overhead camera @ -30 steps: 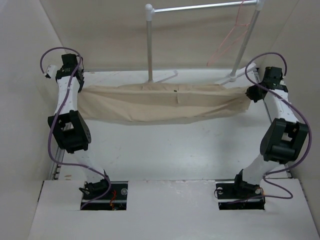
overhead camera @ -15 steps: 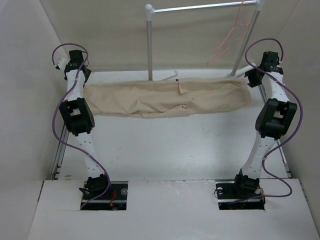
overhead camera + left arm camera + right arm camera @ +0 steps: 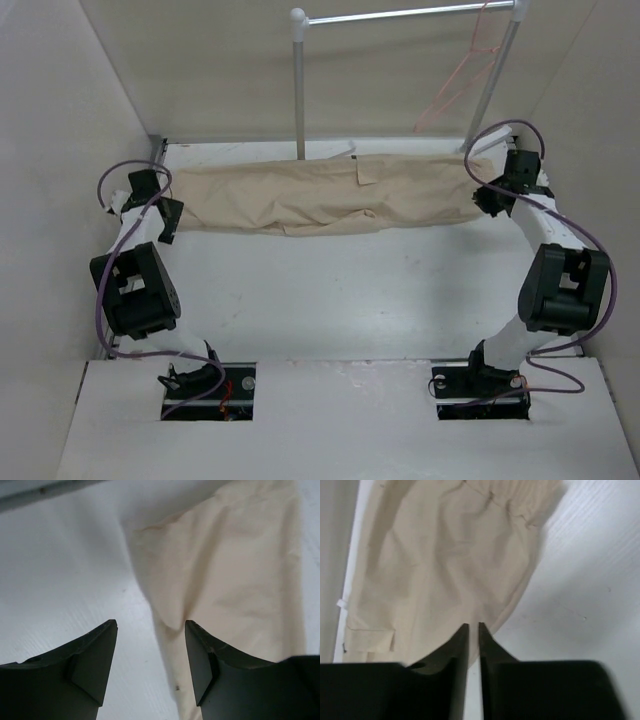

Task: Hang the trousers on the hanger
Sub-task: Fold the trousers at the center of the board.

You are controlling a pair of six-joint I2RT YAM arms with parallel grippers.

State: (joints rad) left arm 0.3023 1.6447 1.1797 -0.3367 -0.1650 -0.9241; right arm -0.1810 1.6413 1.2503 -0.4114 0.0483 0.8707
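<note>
The beige trousers (image 3: 330,195) lie lengthwise across the back of the table, wrinkled, held by neither gripper. My left gripper (image 3: 166,216) hovers at their left end. In the left wrist view it (image 3: 150,625) is open, and the edge of the trousers (image 3: 235,570) runs below between its fingers. At the right end is my right gripper (image 3: 486,197). In its own view its (image 3: 473,625) jaws stand a thin slit apart over the rim of the trousers (image 3: 445,555), gripping nothing. The pink hanger (image 3: 440,100) hangs from the rack at the back right.
A white tubular clothes rack (image 3: 298,90) stands behind the trousers, its bar (image 3: 410,14) across the top. Beige walls close in on the left, back and right. Bare white table (image 3: 340,290) stretches between the trousers and the arm bases.
The trousers, stretched between both shut grippers a second ago, now lie flat on the table. Both grippers let go and drew back; the left stays open, the right has opened to a slit.
</note>
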